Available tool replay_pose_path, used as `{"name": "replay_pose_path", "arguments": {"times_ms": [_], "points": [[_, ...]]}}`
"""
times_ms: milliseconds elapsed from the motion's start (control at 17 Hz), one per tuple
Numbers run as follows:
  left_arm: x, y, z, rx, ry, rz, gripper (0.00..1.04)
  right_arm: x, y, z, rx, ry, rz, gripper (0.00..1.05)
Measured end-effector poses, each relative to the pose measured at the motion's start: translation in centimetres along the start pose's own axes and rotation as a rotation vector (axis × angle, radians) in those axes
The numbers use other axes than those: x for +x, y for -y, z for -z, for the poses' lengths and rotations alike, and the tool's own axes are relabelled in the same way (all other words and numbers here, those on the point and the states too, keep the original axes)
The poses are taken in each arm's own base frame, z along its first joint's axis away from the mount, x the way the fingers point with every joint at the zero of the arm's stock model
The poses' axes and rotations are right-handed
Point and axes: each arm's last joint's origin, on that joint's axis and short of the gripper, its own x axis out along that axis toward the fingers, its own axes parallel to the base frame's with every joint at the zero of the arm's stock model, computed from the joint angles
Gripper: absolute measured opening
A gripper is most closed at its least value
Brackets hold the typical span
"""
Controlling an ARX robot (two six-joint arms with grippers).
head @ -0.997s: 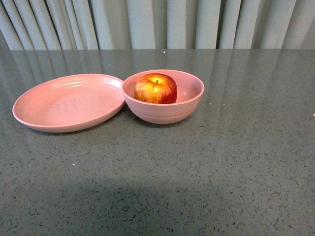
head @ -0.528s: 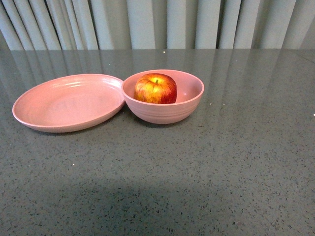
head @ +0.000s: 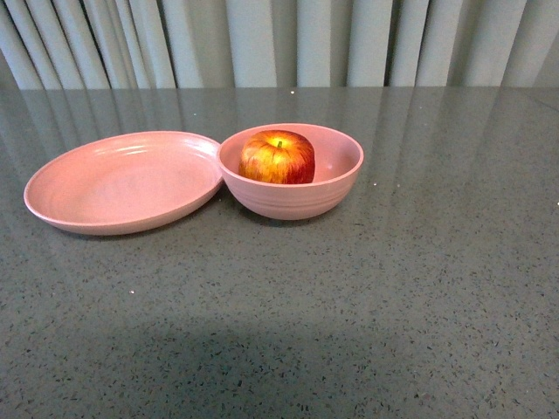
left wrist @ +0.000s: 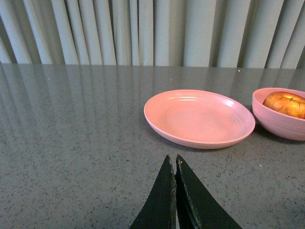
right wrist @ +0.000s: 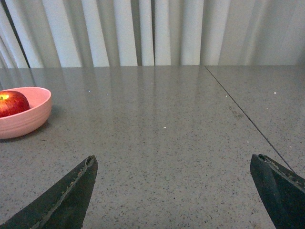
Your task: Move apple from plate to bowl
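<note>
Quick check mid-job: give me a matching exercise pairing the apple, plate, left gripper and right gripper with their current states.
Things:
1. apple
2. plate
3. left gripper
4. right gripper

States:
A. jaws wide apart, holding nothing
B. sits inside the bowl
C. holds nothing, beside the bowl
D. jaws closed together, holding nothing

Pairs: 1-B, 2-C, 3-D, 4-A
</note>
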Motion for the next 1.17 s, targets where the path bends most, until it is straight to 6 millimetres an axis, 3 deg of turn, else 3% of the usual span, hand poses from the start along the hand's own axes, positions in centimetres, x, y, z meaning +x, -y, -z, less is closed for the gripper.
{"name": "replay_pose_path", "arguments": {"times_ms": [235, 587, 821, 1173], "points": [[0.0, 0.0, 0.0, -0.001, 0.0, 0.0, 0.03, 0.0, 0.0, 0.0, 0.0, 0.0, 0.0, 0.98], [0.0, 0.0, 0.0, 0.0, 0.0, 0.0, 0.55, 0.0, 0.0, 0.0, 0.0, 0.0, 0.0, 0.98], [0.0, 0.0, 0.0, 0.0, 0.0, 0.0, 0.98, 0.0, 0.0, 0.0, 0.0, 0.0, 0.0, 0.98], [0.0, 0.0, 0.0, 0.0, 0.0, 0.0, 0.98, 0.0, 0.0, 0.0, 0.0, 0.0, 0.0, 0.98]]}}
